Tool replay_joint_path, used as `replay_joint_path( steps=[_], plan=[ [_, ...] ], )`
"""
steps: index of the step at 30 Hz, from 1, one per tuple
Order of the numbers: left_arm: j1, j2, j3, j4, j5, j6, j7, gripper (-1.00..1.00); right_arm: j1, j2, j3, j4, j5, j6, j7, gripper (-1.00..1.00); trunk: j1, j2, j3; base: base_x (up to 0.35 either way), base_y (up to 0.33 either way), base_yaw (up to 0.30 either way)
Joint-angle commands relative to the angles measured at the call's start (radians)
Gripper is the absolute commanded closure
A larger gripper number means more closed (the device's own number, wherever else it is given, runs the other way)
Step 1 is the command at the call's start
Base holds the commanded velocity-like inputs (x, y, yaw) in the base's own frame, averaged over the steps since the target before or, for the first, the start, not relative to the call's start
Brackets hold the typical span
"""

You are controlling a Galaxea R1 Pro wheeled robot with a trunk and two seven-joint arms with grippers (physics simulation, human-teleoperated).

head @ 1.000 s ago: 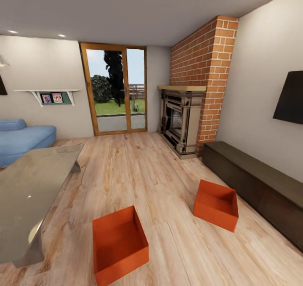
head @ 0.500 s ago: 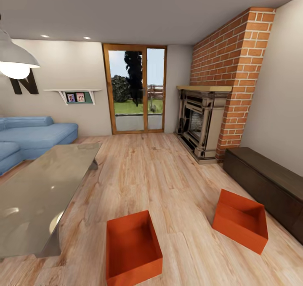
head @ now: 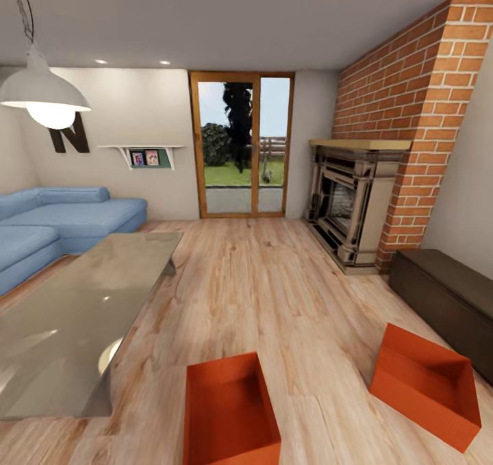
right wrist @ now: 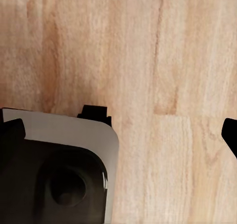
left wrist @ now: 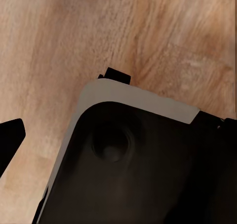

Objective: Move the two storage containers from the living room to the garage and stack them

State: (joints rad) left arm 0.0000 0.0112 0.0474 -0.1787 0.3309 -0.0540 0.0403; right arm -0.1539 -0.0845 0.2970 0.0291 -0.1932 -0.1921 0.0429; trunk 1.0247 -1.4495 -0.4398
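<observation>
In the head view, two orange-red storage containers rest on the light wood plank floor (head: pixel 274 294) of the living room. One container (head: pixel 229 410) lies at the bottom centre, its near end cut off by the picture edge. The other container (head: pixel 424 386) sits turned at an angle at the lower right. Both are open-topped and look empty. My left gripper (left wrist: pixel 118 135) and right gripper (right wrist: pixel 121 132) each hang over wood planks, open, with dark fingertips (left wrist: pixel 10 140) (right wrist: pixel 231 135) wide apart at the picture edges and nothing held.
A glass coffee table (head: pixel 68 321) fills the left foreground, with a blue sofa (head: pixel 61 222) behind it. A low dark cabinet (head: pixel 445 294) lines the right wall beside the fireplace (head: pixel 352 201). Wood-framed glass doors (head: pixel 241 146) stand at the back. My grey-edged base (left wrist: pixel 138 174) (right wrist: pixel 54 174) shows below both wrists.
The whole head view has swung left and crept forward, bringing the hanging lamp and more sofa into view. Both containers keep their places on the floor.
</observation>
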Motion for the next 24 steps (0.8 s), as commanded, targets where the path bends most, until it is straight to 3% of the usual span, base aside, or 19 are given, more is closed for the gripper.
replay_joint_path(
  steps=[1, 19, 24],
  plan=[
    [0.000, 0.000, 0.005, -0.001, -0.002, -0.001, 0.000, -1.00, -0.001, 0.000, 0.006, 0.003, -0.011, -0.006, 0.004, -1.00, 0.000, 0.000, -0.001, 0.168, 0.000, 0.002],
    [0.000, -0.002, 0.004, -0.001, -0.001, -0.001, 0.000, -1.00, -0.001, 0.000, 0.007, 0.003, -0.008, 0.007, 0.005, -1.00, 0.000, 0.000, -0.001, 0.047, 0.000, 0.000],
    [0.000, -0.002, 0.005, -0.001, -0.001, -0.001, 0.000, -1.00, -0.001, -0.005, 0.005, 0.003, -0.008, 0.007, 0.005, -1.00, 0.000, 0.000, -0.001, 0.163, 0.000, 0.218]
  ],
)
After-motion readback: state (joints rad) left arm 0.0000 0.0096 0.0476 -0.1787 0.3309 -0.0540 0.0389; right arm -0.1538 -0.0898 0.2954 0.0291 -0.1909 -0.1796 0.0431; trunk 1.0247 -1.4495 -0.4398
